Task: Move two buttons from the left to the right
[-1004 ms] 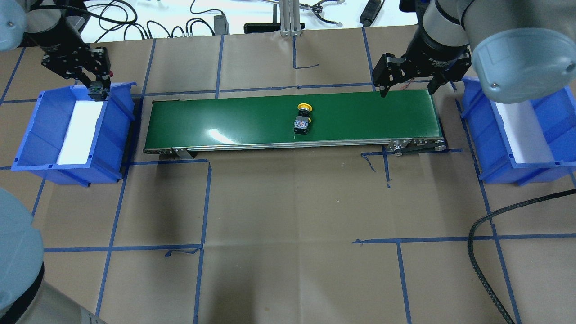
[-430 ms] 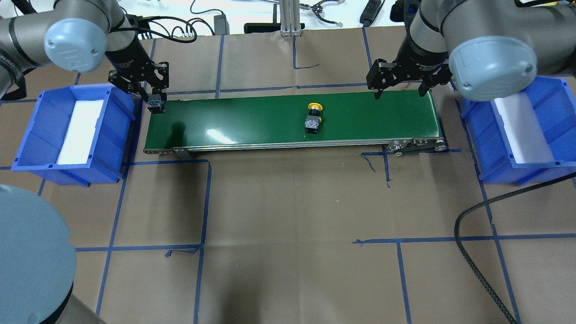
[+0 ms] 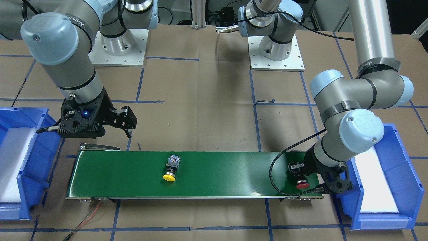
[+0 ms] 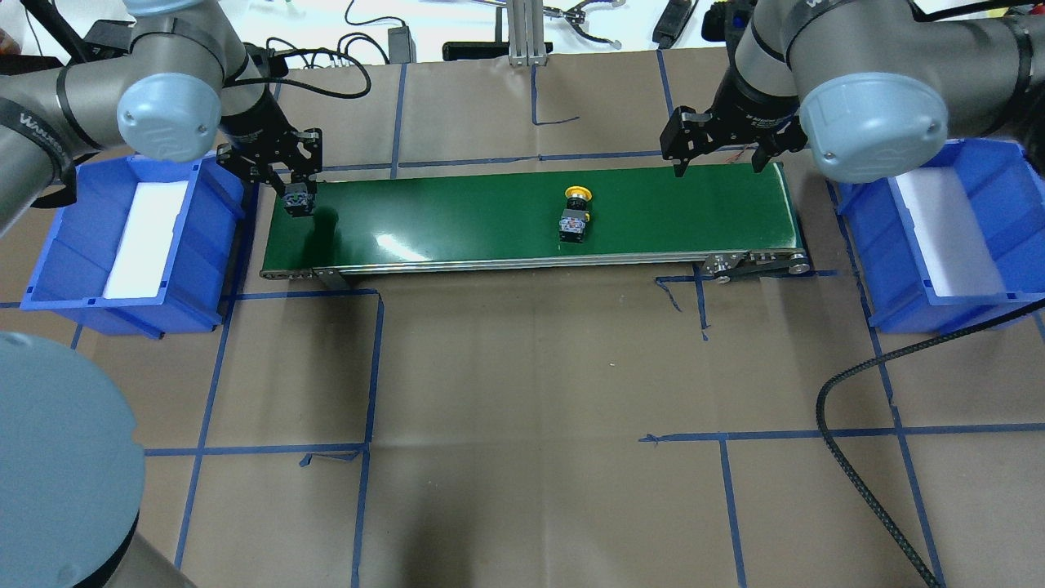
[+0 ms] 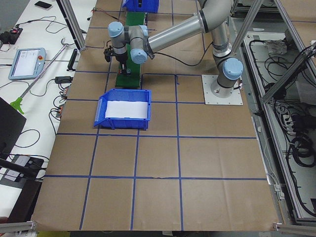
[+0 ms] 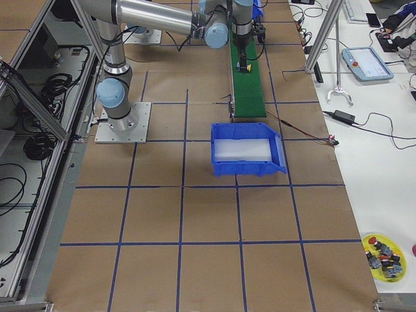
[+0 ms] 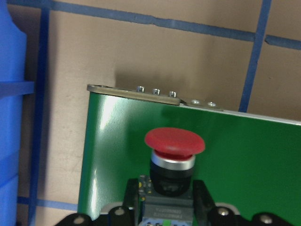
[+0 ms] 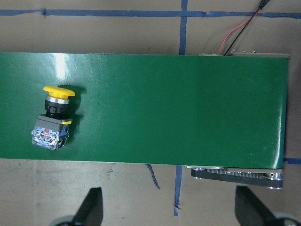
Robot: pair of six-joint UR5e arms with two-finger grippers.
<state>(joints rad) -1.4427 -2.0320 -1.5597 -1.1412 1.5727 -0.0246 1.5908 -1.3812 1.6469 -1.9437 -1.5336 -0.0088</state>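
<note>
Find the red button (image 7: 174,141) in the left gripper (image 4: 298,198), which is clamped on the button's body over the left end of the green conveyor belt (image 4: 457,216). You cannot tell whether the button touches the belt. The yellow button (image 4: 574,216) lies on its side on the belt, right of the middle, with its cap toward the far edge. The right gripper (image 4: 718,166) hangs by the far edge near the belt's right end, its jaws spread wide and empty. A blue bin stands at each end: the left bin (image 4: 204,245) and the right bin (image 4: 857,229).
</note>
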